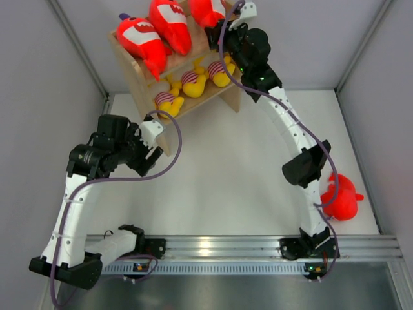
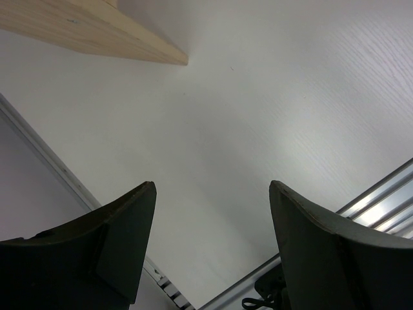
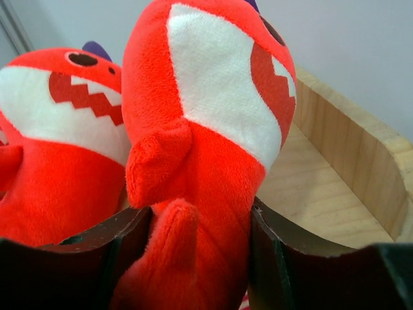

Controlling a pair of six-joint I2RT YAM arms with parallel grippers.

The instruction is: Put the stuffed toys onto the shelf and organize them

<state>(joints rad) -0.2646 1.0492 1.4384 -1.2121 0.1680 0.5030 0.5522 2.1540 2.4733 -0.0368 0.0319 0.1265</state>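
Note:
The wooden shelf (image 1: 145,81) stands at the back of the table. Two red sharks (image 1: 139,39) (image 1: 171,22) lie on its top tier. My right gripper (image 1: 227,27) is shut on a third red shark (image 1: 208,10) at the right end of that tier. In the right wrist view the fingers (image 3: 110,258) press both sides of this shark (image 3: 206,129), beside its neighbour (image 3: 64,142), over the shelf board (image 3: 335,187). Three yellow striped plushes (image 1: 193,81) sit on the lower tier. A fourth shark (image 1: 342,197) lies on the table at the right. My left gripper (image 1: 151,155) (image 2: 213,194) is open and empty by the shelf's left foot (image 2: 90,29).
Grey walls close in the white table on the left, right and back. A metal rail (image 1: 245,245) runs along the near edge and also shows in the left wrist view (image 2: 381,194). The right arm's elbow (image 1: 306,165) hangs close to the fourth shark.

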